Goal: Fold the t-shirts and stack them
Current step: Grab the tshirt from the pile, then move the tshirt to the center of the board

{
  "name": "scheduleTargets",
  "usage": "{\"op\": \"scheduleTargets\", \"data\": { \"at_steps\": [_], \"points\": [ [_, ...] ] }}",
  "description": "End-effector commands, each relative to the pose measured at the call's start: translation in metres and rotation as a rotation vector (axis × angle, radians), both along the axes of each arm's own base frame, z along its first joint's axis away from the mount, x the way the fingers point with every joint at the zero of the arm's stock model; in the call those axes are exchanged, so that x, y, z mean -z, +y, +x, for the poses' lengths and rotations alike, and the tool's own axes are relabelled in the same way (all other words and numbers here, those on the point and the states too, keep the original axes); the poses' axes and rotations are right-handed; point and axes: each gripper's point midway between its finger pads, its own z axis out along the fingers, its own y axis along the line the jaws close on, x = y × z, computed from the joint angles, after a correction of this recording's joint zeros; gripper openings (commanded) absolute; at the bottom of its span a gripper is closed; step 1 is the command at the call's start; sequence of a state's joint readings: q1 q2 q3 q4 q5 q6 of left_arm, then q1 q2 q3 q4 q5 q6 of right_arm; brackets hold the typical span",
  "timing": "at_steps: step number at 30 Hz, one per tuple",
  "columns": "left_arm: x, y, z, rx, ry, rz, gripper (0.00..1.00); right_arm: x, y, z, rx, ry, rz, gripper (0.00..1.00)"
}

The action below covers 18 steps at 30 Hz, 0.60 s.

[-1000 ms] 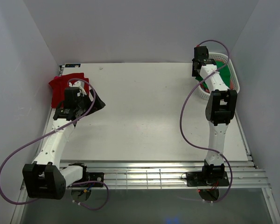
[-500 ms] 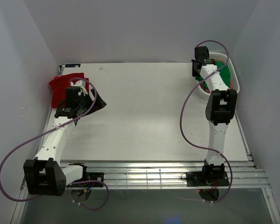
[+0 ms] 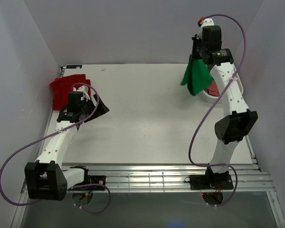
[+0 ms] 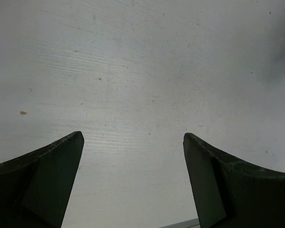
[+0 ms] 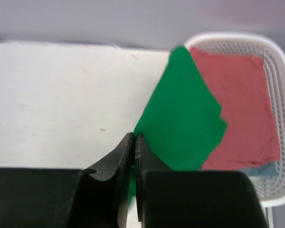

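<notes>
A bright green t-shirt point(image 3: 195, 76) hangs in the air at the back right, pinched at its top corner by my right gripper point(image 3: 195, 53), which is shut on it. In the right wrist view the green t-shirt point(image 5: 185, 118) dangles from the closed jaws of that gripper point(image 5: 134, 136), partly over the basket. A red t-shirt point(image 3: 66, 85) lies rumpled at the table's back left corner. My left gripper point(image 3: 96, 108) hovers just right of it, open; that gripper point(image 4: 133, 138) has only bare table between its fingers.
A white mesh basket point(image 5: 277, 118) stands at the back right, holding a dull red cloth point(image 5: 244, 99) and a bit of light blue fabric point(image 5: 262, 170). From above, the basket point(image 3: 208, 96) is mostly hidden by the right arm. Walls enclose the table on three sides.
My right gripper shut on the green t-shirt in the basket and lifted it high, out and to the left. The left arm stayed beside the red t-shirt.
</notes>
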State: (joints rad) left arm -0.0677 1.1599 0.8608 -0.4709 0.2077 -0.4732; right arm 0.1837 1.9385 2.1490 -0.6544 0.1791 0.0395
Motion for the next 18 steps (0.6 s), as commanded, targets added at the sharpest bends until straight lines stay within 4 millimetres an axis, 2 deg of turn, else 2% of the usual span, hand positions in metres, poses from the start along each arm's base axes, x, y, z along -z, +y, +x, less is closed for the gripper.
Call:
{"op": "scheduleTargets", "data": {
  "at_steps": [1, 3, 4, 5, 6, 7, 10, 11, 12, 13, 14, 16, 17, 18],
  "points": [
    [-0.016, -0.006, -0.001, 0.013, -0.051, -0.033, 0.96, -0.123, 0.057, -0.060, -0.180, -0.236, 0.126, 0.08],
    [-0.019, -0.006, -0.003, 0.010, -0.060, -0.040, 0.96, -0.137, 0.073, -0.081, -0.239, -0.245, 0.171, 0.08],
    [-0.021, -0.006, -0.003, 0.007, -0.066, -0.043, 0.96, -0.134, 0.076, -0.088, -0.246, -0.225, 0.181, 0.08],
    [-0.025, -0.007, -0.004, 0.008, -0.078, -0.047, 0.96, -0.142, 0.075, -0.104, -0.251, -0.238, 0.195, 0.08],
    [-0.025, -0.007, -0.006, 0.007, -0.077, -0.050, 0.96, -0.137, 0.071, -0.110, -0.232, -0.223, 0.205, 0.08],
    [-0.026, -0.008, -0.007, 0.010, -0.079, -0.054, 0.96, -0.115, 0.066, -0.121, -0.216, -0.175, 0.198, 0.08],
    [-0.028, -0.009, -0.014, 0.008, -0.080, -0.070, 0.96, -0.051, 0.053, -0.136, -0.152, -0.057, 0.173, 0.08],
    [-0.028, -0.011, -0.016, 0.018, -0.080, -0.077, 0.96, -0.002, 0.048, -0.152, -0.137, 0.036, 0.158, 0.08],
    [-0.031, -0.011, -0.020, 0.021, -0.087, -0.081, 0.96, 0.024, 0.044, -0.161, -0.123, 0.083, 0.153, 0.08],
    [-0.030, -0.011, -0.024, 0.020, -0.085, -0.079, 0.96, 0.041, 0.039, -0.175, -0.094, 0.116, 0.166, 0.16],
    [-0.030, -0.011, -0.026, 0.024, -0.087, -0.079, 0.96, 0.100, 0.031, -0.195, -0.061, 0.246, 0.134, 0.27],
    [-0.030, -0.011, -0.034, 0.033, -0.089, -0.075, 0.96, 0.142, 0.015, -0.219, 0.004, 0.327, 0.097, 0.50],
    [-0.030, -0.011, -0.036, 0.035, -0.087, -0.078, 0.96, 0.160, 0.010, -0.229, 0.021, 0.365, 0.079, 0.52],
    [-0.030, -0.013, -0.039, 0.046, -0.082, -0.086, 0.96, 0.189, 0.002, -0.246, 0.043, 0.429, 0.049, 0.52]
  ]
}}
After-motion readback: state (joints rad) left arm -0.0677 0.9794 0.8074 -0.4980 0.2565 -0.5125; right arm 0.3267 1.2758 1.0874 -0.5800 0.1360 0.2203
